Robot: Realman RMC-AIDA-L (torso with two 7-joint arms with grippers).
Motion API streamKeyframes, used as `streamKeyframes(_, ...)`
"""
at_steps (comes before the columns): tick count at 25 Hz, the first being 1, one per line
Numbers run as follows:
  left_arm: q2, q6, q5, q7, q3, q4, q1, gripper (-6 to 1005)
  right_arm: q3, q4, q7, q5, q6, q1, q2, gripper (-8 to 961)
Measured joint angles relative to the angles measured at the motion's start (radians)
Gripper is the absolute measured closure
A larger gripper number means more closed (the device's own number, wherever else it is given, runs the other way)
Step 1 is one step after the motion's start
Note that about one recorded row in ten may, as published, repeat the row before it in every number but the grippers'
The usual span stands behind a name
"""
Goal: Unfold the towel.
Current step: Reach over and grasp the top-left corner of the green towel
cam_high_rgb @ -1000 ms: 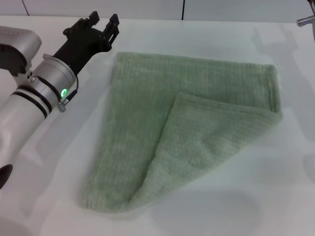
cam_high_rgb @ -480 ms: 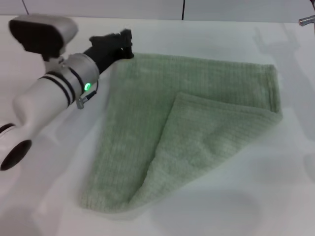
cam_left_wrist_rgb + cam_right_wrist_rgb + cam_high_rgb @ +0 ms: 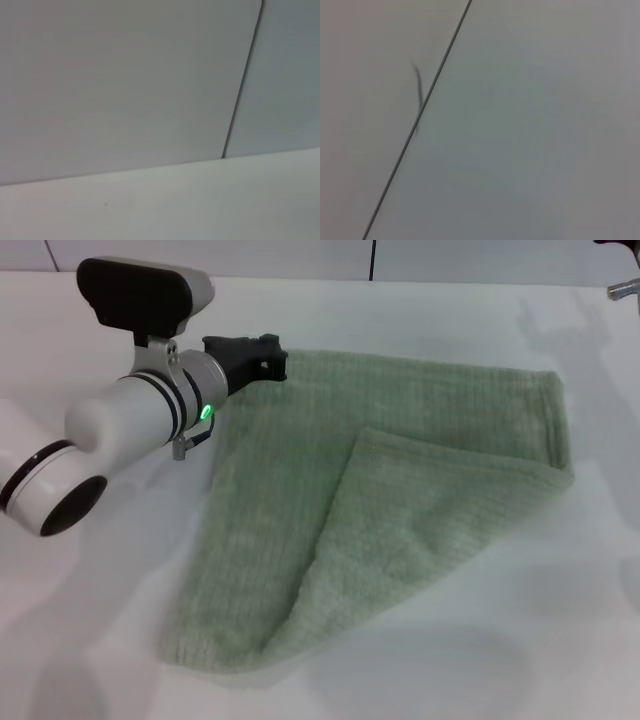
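The towel [image 3: 400,500] lies on the white table [image 3: 560,640] in the head view. It is pale sage-green and ribbed, and its near right part is folded over diagonally into a triangular flap [image 3: 430,530] on top. My left gripper [image 3: 268,357] is black and sits at the towel's far left corner, low over its edge. The towel does not show in either wrist view. My right gripper is out of view.
A small metal part [image 3: 624,286] pokes in at the far right edge of the head view. The left wrist view shows only the wall and a strip of table [image 3: 200,200]. The right wrist view shows only a pale wall panel with a seam [image 3: 415,125].
My left arm has swung right and rolled over. Its gripper moved from the bare table left of the towel to the towel's far left corner. The towel has not moved.
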Motion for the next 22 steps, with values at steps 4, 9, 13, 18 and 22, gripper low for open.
streamKeyframes(4,-0.002,-0.108,-0.002,0.0,-0.006,0.0,-0.032,1000,-0.002,0.001,0.0,-0.003,-0.007,0.0,0.0,192)
streamKeyframes(9,-0.004,-0.181,-0.004,0.003,-0.004,-0.001,-0.056,1001,-0.003,0.001,0.0,-0.005,-0.008,0.0,0.001,193)
streamKeyframes(13,-0.005,-0.213,-0.005,0.006,-0.004,-0.002,-0.066,1001,-0.004,0.001,0.001,-0.005,-0.008,0.001,0.001,193)
streamKeyframes(18,-0.006,-0.228,-0.005,0.007,-0.004,-0.002,-0.073,1001,-0.005,0.001,0.003,-0.006,-0.009,0.001,0.001,192)
streamKeyframes(22,-0.008,-0.238,-0.006,0.008,-0.001,-0.001,-0.077,1001,-0.008,0.001,0.004,-0.006,-0.01,0.001,0.002,192)
